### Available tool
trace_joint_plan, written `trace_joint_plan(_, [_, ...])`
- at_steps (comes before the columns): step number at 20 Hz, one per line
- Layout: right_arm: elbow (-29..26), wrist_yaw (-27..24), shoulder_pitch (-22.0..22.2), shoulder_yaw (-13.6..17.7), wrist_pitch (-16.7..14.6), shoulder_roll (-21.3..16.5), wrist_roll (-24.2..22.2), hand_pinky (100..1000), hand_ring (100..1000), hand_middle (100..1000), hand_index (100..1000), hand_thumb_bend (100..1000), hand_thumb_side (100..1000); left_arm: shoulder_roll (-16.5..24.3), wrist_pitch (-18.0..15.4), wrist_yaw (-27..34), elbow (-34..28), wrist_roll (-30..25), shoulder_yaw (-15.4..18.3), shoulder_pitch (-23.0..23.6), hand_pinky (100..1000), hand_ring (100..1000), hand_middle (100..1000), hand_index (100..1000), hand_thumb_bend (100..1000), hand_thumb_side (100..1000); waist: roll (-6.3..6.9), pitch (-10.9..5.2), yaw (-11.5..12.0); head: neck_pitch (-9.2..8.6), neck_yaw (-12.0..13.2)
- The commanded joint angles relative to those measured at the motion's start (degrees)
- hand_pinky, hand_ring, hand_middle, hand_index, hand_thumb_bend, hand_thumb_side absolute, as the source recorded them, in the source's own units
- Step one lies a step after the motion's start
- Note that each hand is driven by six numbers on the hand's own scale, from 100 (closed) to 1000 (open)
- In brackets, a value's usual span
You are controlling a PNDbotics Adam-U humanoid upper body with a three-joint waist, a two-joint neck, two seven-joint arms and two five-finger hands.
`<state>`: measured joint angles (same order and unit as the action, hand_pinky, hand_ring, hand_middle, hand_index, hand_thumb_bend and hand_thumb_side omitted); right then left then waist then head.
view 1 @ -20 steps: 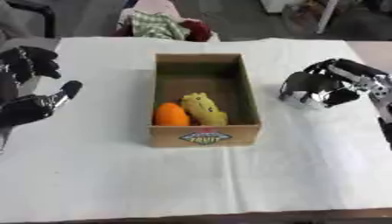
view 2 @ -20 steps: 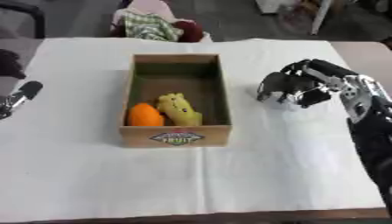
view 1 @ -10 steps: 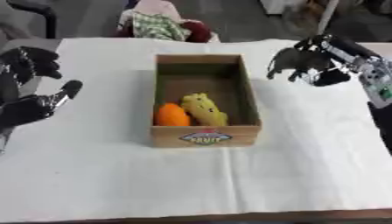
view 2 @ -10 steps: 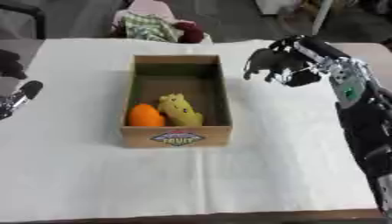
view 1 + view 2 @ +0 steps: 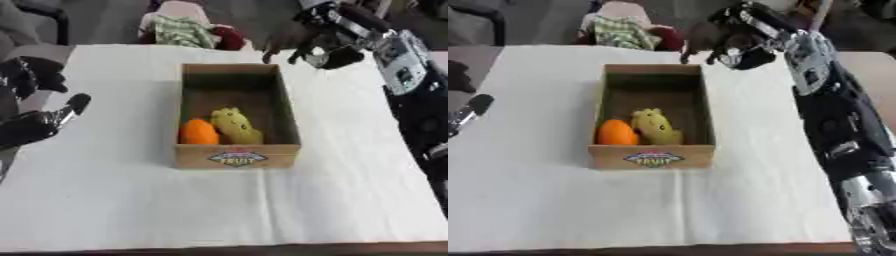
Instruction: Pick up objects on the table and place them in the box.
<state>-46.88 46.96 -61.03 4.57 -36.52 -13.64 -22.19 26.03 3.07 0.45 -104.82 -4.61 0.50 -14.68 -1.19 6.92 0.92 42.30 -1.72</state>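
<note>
right hand (image 5: 319, 42) curled above box (image 5: 236, 155) far right corner, contents unclear; orange item (image 5: 199, 132), yellow item (image 5: 233, 126) already inside; should centre over box before release; left hand (image 5: 35, 125) relaxed at surface (image 5: 114, 200) edge

White-clothed table (image 5: 122, 190), cardboard box (image 5: 237, 156)

The cardboard box (image 5: 237, 155) stands open in the middle of the table (label facing near), with an orange fruit (image 5: 199, 132) beside a yellow toy (image 5: 234, 125) inside.
</note>
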Motion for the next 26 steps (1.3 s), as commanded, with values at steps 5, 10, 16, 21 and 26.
trace_joint_plan(5, [1.88, 5.33, -0.74, -0.67, 0.42, 4.73, -1.81, 177, 189, 198, 452, 100, 227, -0.69, -0.07, 0.77, -0.91, -0.62, -0.14, -1.19, 714, 559, 530, 675, 530, 161, 0.49, -0.7, 0.68, -0.31, -0.69])
trace_joint_plan(10, [4.12, 9.84, 0.31, -1.39, -0.53, 6.63, -1.7, 211, 223, 235, 483, 100, 246, -1.15, -0.06, 1.05, -1.12, -0.77, -0.2, -1.31, 714, 559, 530, 675, 529, 164, 0.6, -0.34, 0.83, -0.46, -0.7])
trace_joint_plan(16, [5.62, 13.18, 0.82, -1.96, -1.73, 6.97, -2.58, 453, 478, 478, 680, 100, 284, -1.31, -0.01, 1.12, -1.23, -0.86, -0.17, -1.49, 715, 559, 530, 675, 527, 166, 0.59, 0.08, 0.7, -0.53, -0.55])
trace_joint_plan(21, [4.93, 12.4, 1.23, -1.43, -2.28, 6.09, -3.04, 772, 829, 774, 865, 100, 248, -1.29, 0.04, 1.01, -1.11, -0.82, -0.05, -1.23, 715, 559, 530, 675, 525, 170, 0.48, 0.19, 0.62, -0.59, -0.28])
trace_joint_plan(26, [1.86, 7.93, 1.85, -0.68, -2.12, 3.84, -0.15, 864, 897, 872, 916, 100, 199, -1.4, 0.05, 0.84, -0.85, -0.4, 0.34, -0.77, 715, 559, 529, 674, 525, 174, 0.29, 0.29, 0.21, -0.54, 0.17])
